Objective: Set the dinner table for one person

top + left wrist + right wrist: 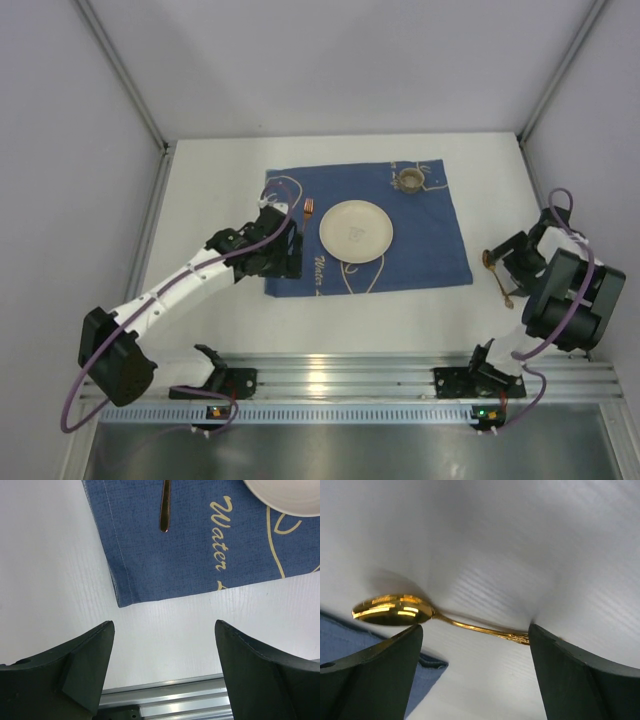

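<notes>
The white dinner table [215, 190] carries a blue cloth [430, 245] with a white plate [356, 230] in its middle. A gold fork [309, 210] lies left of the plate, and a small cup [409, 180] stands at the cloth's far right. A gold spoon [497, 277] lies on the bare table right of the cloth. My right gripper [508, 262] is open just over it; in the right wrist view the spoon [470, 626] spans the gap in front of my fingertips. My left gripper [288, 255] is open and empty at the cloth's near left corner [122, 600].
A ribbed aluminium rail [350, 375] runs along the near edge and shows in the left wrist view [170, 700]. Grey walls close in the table at left, right and back. The fork's handle [165, 510] and the plate's rim [285, 500] show in the left wrist view.
</notes>
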Controlling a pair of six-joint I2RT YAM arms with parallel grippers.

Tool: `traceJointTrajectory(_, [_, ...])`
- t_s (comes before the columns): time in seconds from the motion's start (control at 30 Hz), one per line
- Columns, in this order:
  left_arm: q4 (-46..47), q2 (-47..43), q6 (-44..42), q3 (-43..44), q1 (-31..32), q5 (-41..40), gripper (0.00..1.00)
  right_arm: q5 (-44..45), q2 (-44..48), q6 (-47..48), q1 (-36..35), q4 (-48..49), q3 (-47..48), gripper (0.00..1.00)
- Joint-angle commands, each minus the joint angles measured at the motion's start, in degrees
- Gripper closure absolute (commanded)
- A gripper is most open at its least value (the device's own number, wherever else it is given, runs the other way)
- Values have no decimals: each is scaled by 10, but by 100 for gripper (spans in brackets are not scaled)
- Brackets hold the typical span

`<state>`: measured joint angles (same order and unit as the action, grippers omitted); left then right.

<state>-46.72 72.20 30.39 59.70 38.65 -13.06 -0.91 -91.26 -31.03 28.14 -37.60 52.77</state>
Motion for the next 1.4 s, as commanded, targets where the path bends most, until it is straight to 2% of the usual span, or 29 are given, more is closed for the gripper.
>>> traceJointTrajectory(0.0, [22, -23, 19, -14, -2, -1, 14, -36, 43, 2, -26, -18, -25, 13])
traceJointTrajectory(0.13, [24, -29, 29, -23, -1, 2, 14, -31, 57, 25, -29, -29, -27, 13])
traceJointTrajectory(0.3, [25, -51, 34, -43, -1, -6, 14, -16, 22, 40, -29, -27, -26, 14])
traceJointTrajectory(0.43, [20, -71, 40, -59, -1, -14, 14, 7, -6, 41, -30, -22, -14, 20])
traceJointTrajectory(0.47, [18, -77, 43, -62, -1, -16, 14, 21, -19, 40, -30, -22, -7, 23])
traceJointTrajectory(0.5, [15, -80, 45, -68, -1, -17, 14, 27, -26, 40, -31, -22, -1, 32])
traceJointTrajectory(0.57, [12, -93, 49, -73, -2, -21, 14, 42, -45, 41, -32, -24, 11, 41])
traceJointTrajectory(0.67, [12, -108, 56, -85, -1, -29, 14, 63, -72, 40, -39, -27, 24, 64])
traceJointTrajectory(0.83, [16, -116, 69, -87, -1, -31, 14, 110, -107, 41, -90, -41, 44, 69])
traceJointTrajectory(0.93, [23, -112, 71, -90, -1, -35, 14, 131, -124, 41, -116, -47, 56, 83])
traceJointTrajectory(0.97, [24, -109, 72, -92, -2, -36, 14, 134, -131, 41, -120, -48, 63, 94])
traceJointTrajectory(1.0, [27, -109, 73, -93, -1, -36, 14, 135, -134, 41, -125, -52, 67, 100])
traceJointTrajectory(1.2, [45, -93, 71, -89, -2, -17, 14, 148, -125, 68, -156, -122, 152, 100])
traceJointTrajectory(1.37, [72, -58, 60, -66, -1, 15, 15, 202, -49, 74, -196, -175, 223, 100])
